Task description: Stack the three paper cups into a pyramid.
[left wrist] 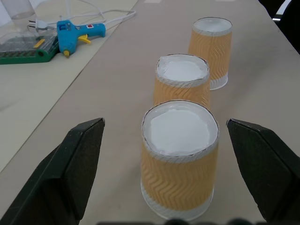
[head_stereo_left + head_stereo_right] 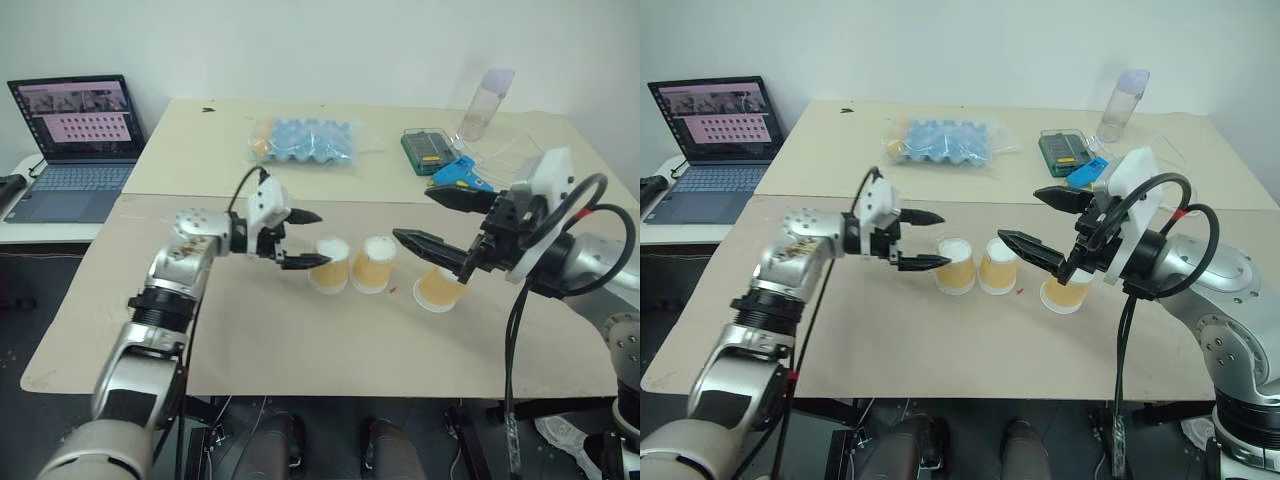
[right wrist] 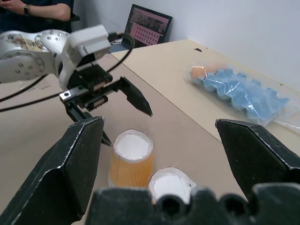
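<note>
On the big tan table [image 2: 300, 350], three small yellow-tan paper cups stand upside down in a row, white bottoms up. The left cup [image 2: 331, 264] and the middle cup [image 2: 374, 264] stand just beside each other. The right cup [image 2: 441, 288] stands apart, a bit nearer. The right gripper [image 2: 432, 218] hangs just above and left of that lone cup, fingers wide apart and empty, so it looks best placed to lift it. The left gripper [image 2: 300, 239], also wide and empty, waits just left of the left cup.
</note>
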Robot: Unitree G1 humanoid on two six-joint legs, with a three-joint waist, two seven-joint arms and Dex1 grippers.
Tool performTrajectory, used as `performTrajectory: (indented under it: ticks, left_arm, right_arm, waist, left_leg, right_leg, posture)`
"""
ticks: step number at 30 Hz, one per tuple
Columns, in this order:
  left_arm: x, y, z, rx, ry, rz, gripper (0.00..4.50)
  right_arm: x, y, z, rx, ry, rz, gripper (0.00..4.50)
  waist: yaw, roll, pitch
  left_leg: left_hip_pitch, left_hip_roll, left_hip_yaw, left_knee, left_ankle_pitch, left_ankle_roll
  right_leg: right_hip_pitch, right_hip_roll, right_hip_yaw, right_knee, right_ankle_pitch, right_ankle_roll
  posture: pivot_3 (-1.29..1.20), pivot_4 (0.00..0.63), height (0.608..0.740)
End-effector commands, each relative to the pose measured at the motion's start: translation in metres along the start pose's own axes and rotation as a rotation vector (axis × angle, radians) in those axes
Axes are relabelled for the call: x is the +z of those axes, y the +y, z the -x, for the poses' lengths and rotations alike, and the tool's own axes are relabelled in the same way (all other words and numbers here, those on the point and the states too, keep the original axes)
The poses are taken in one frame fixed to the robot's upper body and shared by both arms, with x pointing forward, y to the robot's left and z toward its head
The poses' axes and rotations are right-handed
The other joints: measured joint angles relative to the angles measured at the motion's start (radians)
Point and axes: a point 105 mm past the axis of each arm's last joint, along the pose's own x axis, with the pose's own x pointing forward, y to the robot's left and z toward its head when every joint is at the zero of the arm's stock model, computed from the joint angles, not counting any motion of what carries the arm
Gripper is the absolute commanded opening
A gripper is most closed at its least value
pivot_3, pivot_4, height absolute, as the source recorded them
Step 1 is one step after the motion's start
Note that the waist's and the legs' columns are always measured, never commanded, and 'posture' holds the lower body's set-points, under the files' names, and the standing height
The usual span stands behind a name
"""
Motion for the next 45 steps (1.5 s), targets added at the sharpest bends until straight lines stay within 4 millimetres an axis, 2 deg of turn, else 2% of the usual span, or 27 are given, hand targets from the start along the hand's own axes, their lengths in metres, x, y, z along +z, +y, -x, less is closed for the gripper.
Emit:
performTrajectory:
  ticks: [1,5,7,10,13,15,20,27,34,45]
  left_arm:
    - [0.036,-0.009,0.016,-0.050,-0.082,-0.027,4.44]
    - [0.057,-0.020,0.028,-0.095,-0.134,0.017,4.44]
    - [0.060,-0.023,0.032,-0.103,-0.134,0.030,4.44]
    - [0.057,-0.025,0.035,-0.101,-0.097,0.027,4.44]
    - [0.057,-0.026,0.036,-0.098,-0.095,0.034,4.44]
    - [0.057,-0.025,0.036,-0.096,-0.093,0.033,4.44]
    - [0.061,-0.027,0.036,-0.101,-0.086,0.014,4.44]
    - [0.068,-0.029,0.038,-0.107,-0.093,0.002,4.44]
    - [0.072,-0.033,0.037,-0.108,-0.097,-0.007,4.44]
    - [0.073,-0.032,0.038,-0.088,-0.101,-0.010,4.44]
  right_arm:
    - [0.003,-0.011,0.014,-0.064,0.010,0.034,4.50]
    - [-0.010,-0.025,0.040,-0.157,0.096,0.035,4.50]
    - [-0.015,-0.029,0.051,-0.192,0.133,0.041,4.50]
    - [-0.025,-0.043,0.080,-0.282,0.207,0.029,4.50]
    - [-0.047,-0.041,0.099,-0.316,0.297,-0.022,4.50]
    - [-0.059,-0.036,0.103,-0.322,0.328,-0.047,4.50]
    - [-0.084,-0.021,0.094,-0.298,0.331,-0.128,4.50]
    - [-0.106,-0.021,0.083,-0.315,0.344,-0.154,4.50]
    - [-0.111,-0.029,0.071,-0.327,0.321,-0.157,4.50]
    - [-0.107,-0.041,0.043,-0.295,0.262,-0.143,4.50]
  waist:
    - [0.000,0.000,0.000]
    - [0.002,0.000,0.000]
    - [0.004,0.000,0.000]
    - [0.004,0.000,0.000]
    - [0.006,0.000,0.000]
    - [0.008,0.000,0.000]
    - [0.001,0.000,0.000]
    - [-0.006,0.000,0.000]
    - [-0.008,0.000,0.000]
    - [-0.017,0.000,0.000]
  left_leg:
    - [0.000,0.000,0.000,0.000,0.000,0.000]
    - [-0.001,0.000,-0.001,0.000,0.000,0.000]
    - [-0.001,0.000,-0.001,0.000,0.000,-0.001]
    - [0.000,0.000,0.000,0.000,0.001,-0.002]
    - [0.001,0.000,0.001,0.000,0.001,-0.002]
    - [0.002,0.000,0.000,0.000,0.001,-0.002]
    - [0.003,0.001,0.001,0.000,0.001,-0.002]
    - [0.003,0.000,0.001,0.000,0.001,-0.002]
    - [0.003,0.000,0.001,0.000,0.001,-0.003]
    - [0.004,0.000,0.001,0.000,0.001,-0.003]
  right_leg:
    - [0.000,0.000,0.000,0.000,0.000,0.000]
    - [0.000,0.000,0.000,0.000,0.000,0.000]
    - [0.000,0.000,0.000,0.000,0.000,0.000]
    - [0.001,0.001,0.000,0.000,-0.001,0.001]
    - [0.002,0.001,0.000,0.000,-0.001,0.000]
    - [0.002,0.002,0.000,0.000,-0.001,0.000]
    - [0.003,0.002,0.001,0.000,-0.002,-0.001]
    - [0.002,0.002,0.002,0.000,-0.004,-0.005]
    - [0.002,0.002,0.003,0.001,-0.004,-0.005]
    - [0.002,0.002,0.003,0.001,-0.003,-0.003]
  posture:
    - [0.00,0.150,0.740]
    - [0.00,0.150,0.740]
    - [0.00,0.150,0.740]
    - [0.00,0.150,0.740]
    - [0.00,0.150,0.740]
    - [0.00,0.150,0.740]
    - [0.00,0.150,0.740]
    - [0.00,0.150,0.740]
    - [0.00,0.150,0.740]
    - [0.00,0.150,0.740]
